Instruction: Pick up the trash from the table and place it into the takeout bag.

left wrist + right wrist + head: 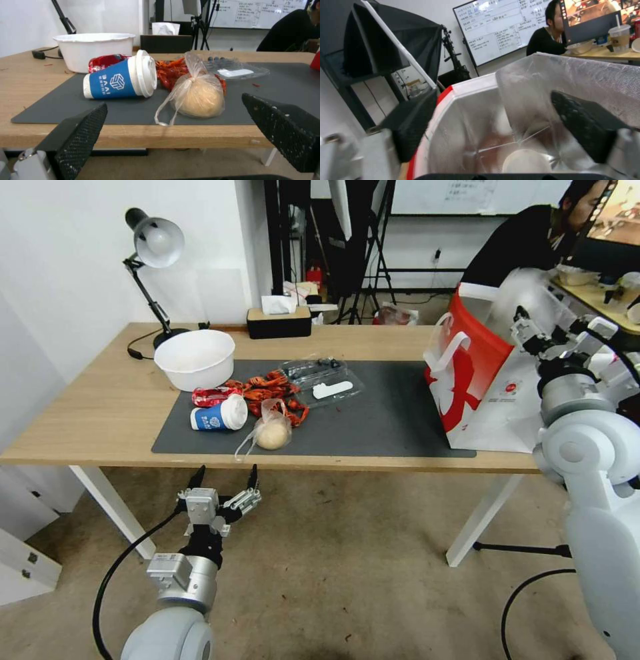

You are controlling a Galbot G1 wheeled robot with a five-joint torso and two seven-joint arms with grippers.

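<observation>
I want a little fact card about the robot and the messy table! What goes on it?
left end effector: open, empty, in front of the table edge
right end effector: open, over the takeout bag mouth
blue-white paper cup: lying on its side on the mat
clear bag with bun: next to the cup, near the front edge
white bowl: upright, far left of mat
inside bag: a pale round item at the bottom

Light-wood table point(100, 413), matt grey mat point(373, 427), foil-lined takeout bag point(467, 373).
</observation>
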